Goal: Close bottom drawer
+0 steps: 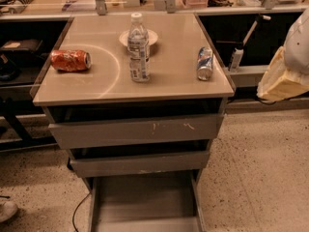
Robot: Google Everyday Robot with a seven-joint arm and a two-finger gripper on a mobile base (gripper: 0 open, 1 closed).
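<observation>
narrow grey metal bottom drawer point(145, 202) sits pulled out at the cabinet's foot, flat inside showing. pale tan hand point(282, 79) hangs at the right edge beside the beige counter point(96, 88), well apart from the drawer. cannot tell if it is apart or together.

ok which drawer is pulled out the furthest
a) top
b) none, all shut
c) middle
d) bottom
d: the bottom drawer juts well past the middle drawer, its flat grey inside exposed; the gripper hangs at the right edge, away from the cabinet.
</observation>
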